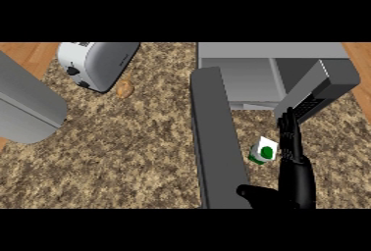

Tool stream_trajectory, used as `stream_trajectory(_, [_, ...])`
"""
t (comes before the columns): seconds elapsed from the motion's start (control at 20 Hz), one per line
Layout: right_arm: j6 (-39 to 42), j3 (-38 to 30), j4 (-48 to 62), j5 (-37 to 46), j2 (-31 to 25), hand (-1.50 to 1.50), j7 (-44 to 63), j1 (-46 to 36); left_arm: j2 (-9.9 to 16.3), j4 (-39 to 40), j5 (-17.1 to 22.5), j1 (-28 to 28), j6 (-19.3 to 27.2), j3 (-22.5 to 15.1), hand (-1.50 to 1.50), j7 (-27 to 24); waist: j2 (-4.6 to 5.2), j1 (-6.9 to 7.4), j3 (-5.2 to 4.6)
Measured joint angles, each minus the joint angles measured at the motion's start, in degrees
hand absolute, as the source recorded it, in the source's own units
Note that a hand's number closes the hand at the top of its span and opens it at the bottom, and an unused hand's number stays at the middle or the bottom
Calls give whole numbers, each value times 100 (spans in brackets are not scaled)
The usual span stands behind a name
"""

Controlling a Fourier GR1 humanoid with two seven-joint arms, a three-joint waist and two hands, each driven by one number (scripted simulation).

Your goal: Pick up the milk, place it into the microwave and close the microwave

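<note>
The milk is a small white carton with a green mark. It stands on the speckled counter in front of the microwave. The microwave's dark door hangs wide open and stretches toward me just left of the carton. My right hand is open, its fingers straight and pointing at the microwave, right beside the carton's right side. Its thumb sticks out to the left below the carton. Whether the fingers touch the milk I cannot tell. No left hand shows.
A grey toaster lies at the back left with a small brown food item next to it. A large grey rounded shape fills the left edge. The microwave's keypad side rises just beyond my right fingertips.
</note>
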Motion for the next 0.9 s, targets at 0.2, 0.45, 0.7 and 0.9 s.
stream_trajectory(0.2, [71,-415,582,-397,-39,-150,-539,77,45,10,87,27,-123,125,-150,47,4,-4,2])
stream_trajectory(0.45, [195,-868,1291,-737,-125,-150,-1232,176,20,-114,356,223,-325,368,-150,73,14,4,8])
stream_trajectory(0.7, [337,-1215,2329,-1027,-61,-150,-2097,20,-121,-124,289,228,-452,408,-150,75,23,2,10])
stream_trajectory(0.9, [734,-1473,2750,-1301,-209,-150,-2537,56,-186,-25,249,143,-557,485,-150,42,24,-6,10])
